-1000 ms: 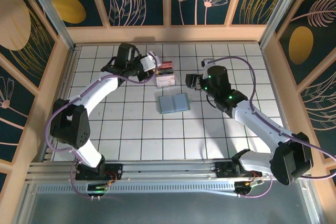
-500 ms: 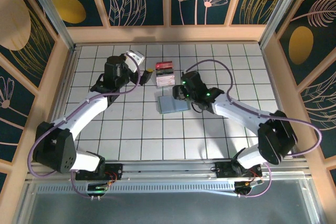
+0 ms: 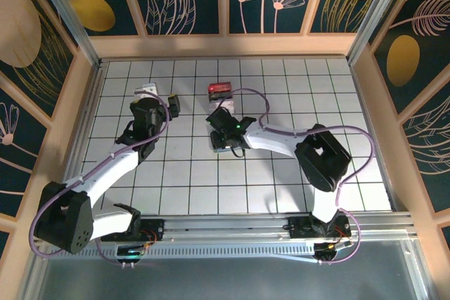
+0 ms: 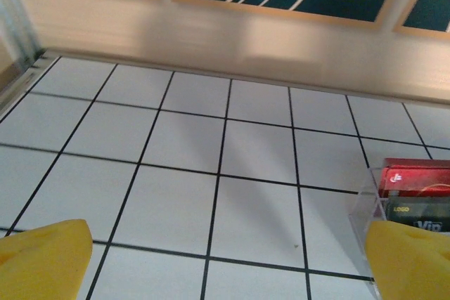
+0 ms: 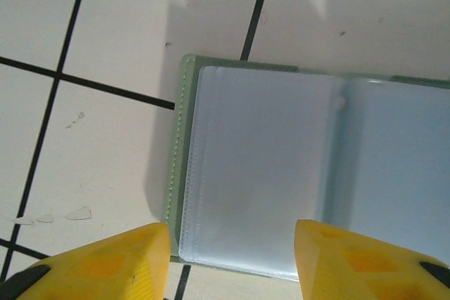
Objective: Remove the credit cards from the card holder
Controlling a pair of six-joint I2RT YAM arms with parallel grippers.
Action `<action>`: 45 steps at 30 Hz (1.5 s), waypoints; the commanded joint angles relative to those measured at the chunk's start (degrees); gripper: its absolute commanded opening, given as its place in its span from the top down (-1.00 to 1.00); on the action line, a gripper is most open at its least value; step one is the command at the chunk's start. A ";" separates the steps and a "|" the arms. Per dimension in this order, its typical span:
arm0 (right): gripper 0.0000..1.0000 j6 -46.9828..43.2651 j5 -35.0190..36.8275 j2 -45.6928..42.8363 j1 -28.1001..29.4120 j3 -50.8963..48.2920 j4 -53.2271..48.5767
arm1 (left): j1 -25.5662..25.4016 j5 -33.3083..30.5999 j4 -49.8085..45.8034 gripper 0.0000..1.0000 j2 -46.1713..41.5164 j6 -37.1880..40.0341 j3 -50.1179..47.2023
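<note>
Now the half-open, empty right fingers (image 5: pixel 105 261) are hovering over the flat grey-green plastic card holder (image 5: pixel 260 166); pinching might just push it. At ten o'clock, the left fingers (image 4: pixel 42 258) are gaping wide, empty.

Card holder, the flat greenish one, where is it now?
The thin, flat grey-green card holder lies open on the white tiled table near its middle, directly under the right end effector, seen from the right wrist.

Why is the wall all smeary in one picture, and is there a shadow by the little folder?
Left wrist view: the back wall looks smeared, probably from camera motion; the tiles are sharper. Right wrist view: a soft grey shadow falls on the tiles left of and above the card holder.
</note>
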 commanded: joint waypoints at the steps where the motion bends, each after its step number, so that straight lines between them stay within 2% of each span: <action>1: -0.01 0.81 1.23 2.54 0.26 2.71 -3.49 | 0.36 -3.77 0.77 -0.98 -1.01 -4.64 -1.39; 5: -0.02 0.26 1.00 5.49 0.51 4.82 -4.44 | 0.33 -4.64 0.56 -0.98 -0.08 -4.70 -1.47; 9: -0.18 0.08 1.51 7.62 0.49 5.82 -5.41 | 0.33 -3.84 0.50 -0.98 0.34 -4.80 -1.25; 14: -0.18 1.03 3.71 9.46 0.53 5.53 -7.47 | 0.33 -3.46 0.52 -0.98 0.34 -4.55 -1.23; 18: 0.06 1.90 3.73 9.42 0.49 4.32 -7.13 | 0.33 -3.29 0.69 -0.98 0.34 -4.37 -1.07; 24: 0.36 2.26 -0.46 7.11 -0.69 2.68 -3.18 | 0.33 -3.10 0.26 -0.98 0.43 -3.89 -0.72; 27: 0.41 2.26 -1.88 5.43 -1.38 2.54 -1.80 | 0.29 -2.77 -0.09 -0.98 0.30 -3.50 -0.57; 30: 0.39 2.29 -5.25 3.68 -2.37 1.91 0.34 | 0.29 -2.55 -0.35 -0.97 0.10 -3.34 -0.49; 32: 0.25 2.26 -6.49 2.78 -2.83 1.41 1.44 | 0.31 -2.23 -0.27 -0.98 -0.10 -3.07 -0.37; 39: 0.15 2.27 -3.61 2.36 -3.20 1.62 -0.06 | 0.33 -1.30 -0.09 -0.98 -0.23 -2.71 -0.26; 45: 0.15 2.50 -1.11 2.66 -3.27 2.13 -1.63 | 0.33 -1.09 -0.09 -0.98 -0.36 -2.42 -0.10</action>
